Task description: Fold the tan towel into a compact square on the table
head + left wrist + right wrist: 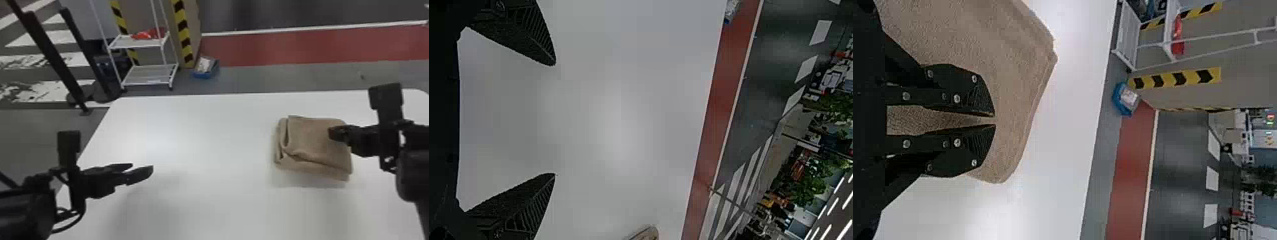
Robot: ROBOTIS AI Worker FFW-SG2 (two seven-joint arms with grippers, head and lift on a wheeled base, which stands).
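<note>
Head view: the tan towel (314, 143) lies folded in layers on the right half of the white tabletop (207, 140), short of the far right corner, its loose folds showing along its left side and near side. The right gripper (334, 132) comes in from the right edge over the towel's right part and hides some of it; its 2 fingertips are together, with tan cloth beneath. Over the left part of the tabletop, well apart from the towel, is the left gripper (142, 168), its 2 fingers spread wide with a bare gap between them.

Beyond the far edge, toward the far left corner, stands a white rack (143, 76) with 2 shelves visible and a red item (146, 34) on the upper 1. Behind it rise 2 upright yellow-and-black striped bands (183, 28), and just beside the nearer band a blue box (204, 75) sits on the floor with something pale inside. A red floor strip (303, 46) runs past the far edge, bordered by a white line. Off the left edge are 2 black posts (57, 63) and white floor markings (44, 60). Green foliage (809, 187) shows in the left wrist view's background.
</note>
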